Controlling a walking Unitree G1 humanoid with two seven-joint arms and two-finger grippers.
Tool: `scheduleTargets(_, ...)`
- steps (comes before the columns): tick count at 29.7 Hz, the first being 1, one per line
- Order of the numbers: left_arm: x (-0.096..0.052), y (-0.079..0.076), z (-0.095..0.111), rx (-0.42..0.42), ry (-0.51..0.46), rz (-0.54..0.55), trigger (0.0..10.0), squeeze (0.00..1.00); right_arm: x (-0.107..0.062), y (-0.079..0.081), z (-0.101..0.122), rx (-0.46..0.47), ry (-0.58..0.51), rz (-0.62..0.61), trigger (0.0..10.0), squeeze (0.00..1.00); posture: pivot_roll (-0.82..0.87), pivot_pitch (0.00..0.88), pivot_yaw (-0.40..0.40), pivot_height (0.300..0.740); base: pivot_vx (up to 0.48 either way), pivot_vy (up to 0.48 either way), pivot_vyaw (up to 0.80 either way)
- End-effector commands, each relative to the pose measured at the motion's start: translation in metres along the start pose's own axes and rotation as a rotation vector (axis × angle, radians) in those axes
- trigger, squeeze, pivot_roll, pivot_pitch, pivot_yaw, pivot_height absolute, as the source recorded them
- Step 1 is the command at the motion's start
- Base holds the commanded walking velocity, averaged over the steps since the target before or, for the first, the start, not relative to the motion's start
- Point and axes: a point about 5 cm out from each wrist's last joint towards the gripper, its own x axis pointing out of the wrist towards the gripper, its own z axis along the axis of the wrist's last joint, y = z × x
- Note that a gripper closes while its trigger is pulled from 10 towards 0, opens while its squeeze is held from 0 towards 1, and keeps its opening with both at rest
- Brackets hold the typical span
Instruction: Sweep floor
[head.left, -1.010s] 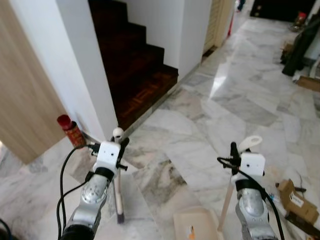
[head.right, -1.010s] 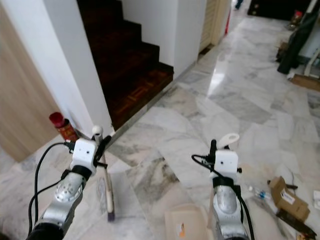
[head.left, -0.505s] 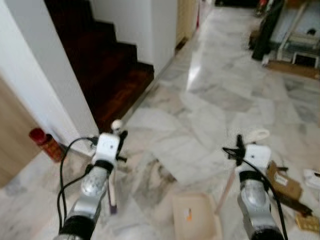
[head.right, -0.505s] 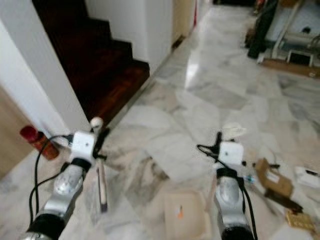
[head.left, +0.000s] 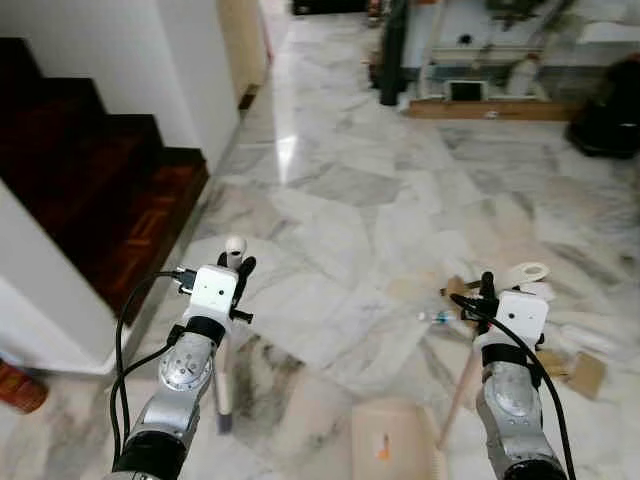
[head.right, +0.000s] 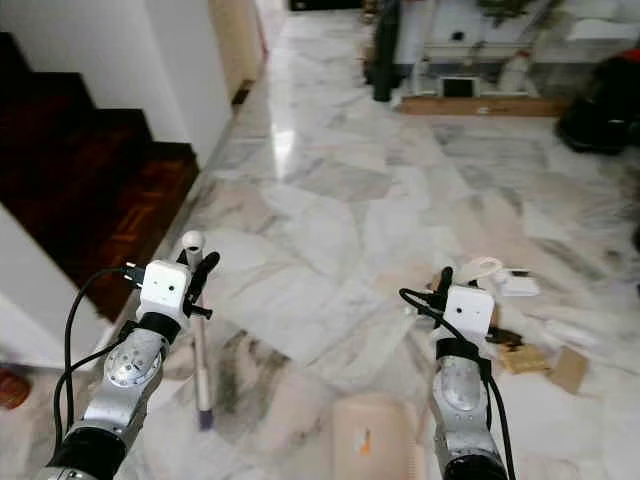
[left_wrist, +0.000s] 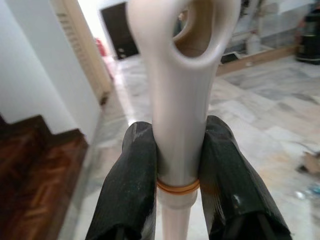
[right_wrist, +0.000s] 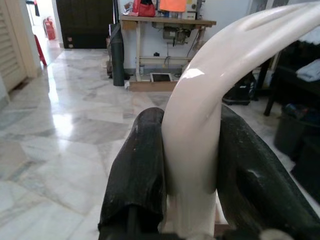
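Marble floor (head.left: 400, 200) ahead. Cardboard scraps (head.left: 585, 372) lie ahead and right of the right end effector (head.left: 488, 290), nearest that arm. Dustpan (head.left: 395, 450) sits below, its handle (right_wrist: 200, 125) clamped in the right end effector. Left end effector (head.left: 235, 268) is clamped on the broom handle (left_wrist: 177, 125), long axis upright; its foot rests on the floor directly beneath.

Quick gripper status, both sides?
Left gripper: shut on the broom handle.
Right gripper: shut on the dustpan handle.
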Motion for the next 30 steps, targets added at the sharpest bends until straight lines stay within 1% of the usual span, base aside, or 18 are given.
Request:
scheduleTargets(1,-0.001,0.004,0.007,0.015,-0.037,0.007,10.0,0.0,0.003,0.011,0.01,0.035,-0.051,0.018,10.0,0.0,0.06,0.0,0.082,0.74,0.0,0.0,-0.8)
scheduleTargets(3,-0.002,0.004,0.009,0.015,-0.046,0.009,10.0,0.0,0.001,0.015,0.009,0.039,-0.045,0.034,10.0,0.0,0.07,0.0,0.071,0.74,0.0,0.0,-0.8)
scheduleTargets(6,-0.006,0.005,0.007,0.011,-0.037,0.027,10.0,0.0,-0.001,0.019,0.007,0.038,-0.036,0.049,10.0,0.0,0.08,0.0,0.061,0.74,0.0,0.0,-0.8)
scheduleTargets(9,-0.011,0.005,0.005,0.007,-0.03,0.038,10.0,0.0,-0.002,0.019,0.007,0.034,-0.036,0.062,10.0,0.0,0.08,0.0,0.049,0.74,0.0,0.0,-0.8)
scheduleTargets(12,-0.013,0.004,0.004,0.004,-0.027,0.039,10.0,0.0,-0.001,0.019,0.008,0.027,-0.036,0.071,10.0,0.0,0.07,0.0,0.048,0.74,0.0,0.0,-0.8)
scheduleTargets(16,-0.013,-0.002,0.003,-0.007,-0.021,0.028,10.0,0.0,-0.001,0.015,0.01,0.025,-0.046,0.063,10.0,0.0,0.04,0.0,0.047,0.74,0.0,0.0,-0.8)
scheduleTargets(21,-0.008,-0.013,0.005,-0.032,-0.023,0.018,10.0,0.0,-0.001,0.009,0.011,0.017,-0.053,0.06,10.0,0.0,0.03,0.0,0.032,0.74,0.0,0.0,-0.8)
scheduleTargets(24,-0.008,-0.013,0.007,-0.038,-0.026,0.022,10.0,0.0,-0.001,0.008,0.011,0.009,-0.052,0.067,10.0,0.0,0.03,0.0,0.023,0.74,0.0,0.0,-0.8)
scheduleTargets(26,-0.011,-0.013,0.005,-0.041,-0.021,0.025,10.0,0.0,-0.001,0.008,0.011,0.007,-0.05,0.071,10.0,0.0,0.04,0.0,0.017,0.74,0.0,0.0,-0.8)
scheduleTargets(30,-0.018,-0.009,0.001,-0.041,-0.004,0.04,10.0,0.0,0.0,0.014,0.012,0.009,-0.046,0.094,10.0,0.0,0.05,0.0,0.008,0.74,0.0,0.0,-0.8)
